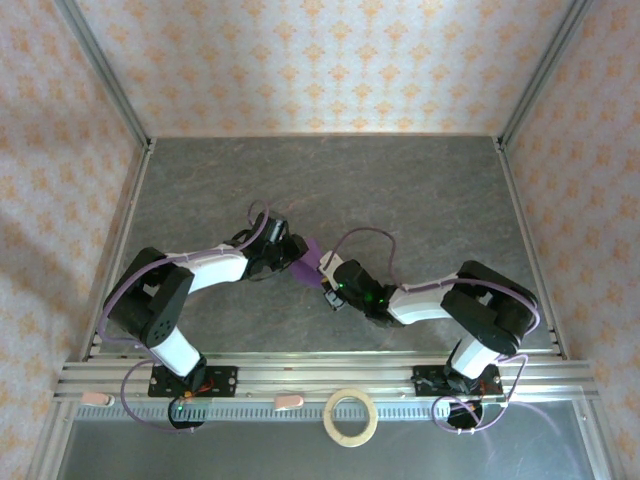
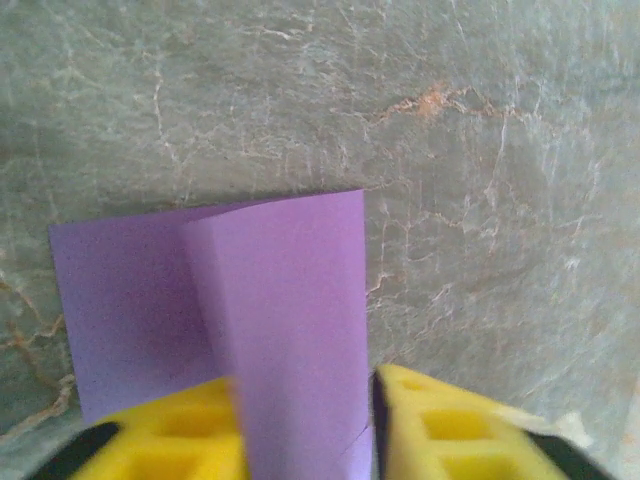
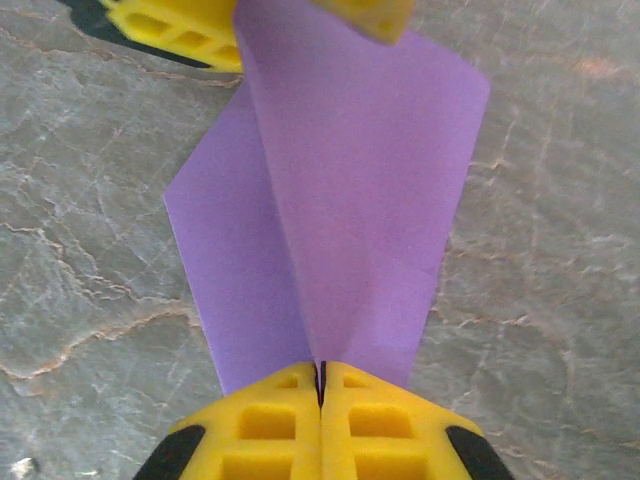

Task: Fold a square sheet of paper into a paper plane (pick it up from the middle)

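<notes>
Left to right across the middle of the table (image 1: 420, 200): my left fingers (image 2: 170, 440) stand parted, one on each side of a raised ridge in the square sheet of paper (image 2: 290, 300). The ridge passes up through the gap between them, and I cannot tell whether either pad touches it. From these fingers the purple sheet runs away to the right and slightly nearer, part of it flat on the table and part lifted into a tent-like fold. Its long axis, the ridge line, points straight from one pair of fingers to the other. At the right end my right fingers (image 3: 270, 420) are clenched together on the sheet's edge, the crease entering exactly at the seam where the two pads meet. The sheet thus lies between my two arms, within reach of both, but only the right one plainly grips it. In my judgement the fold is at an early stage, no dart shape is formed, and the next move depends on keeping the ridge aligned along that line between the fingers.
</notes>
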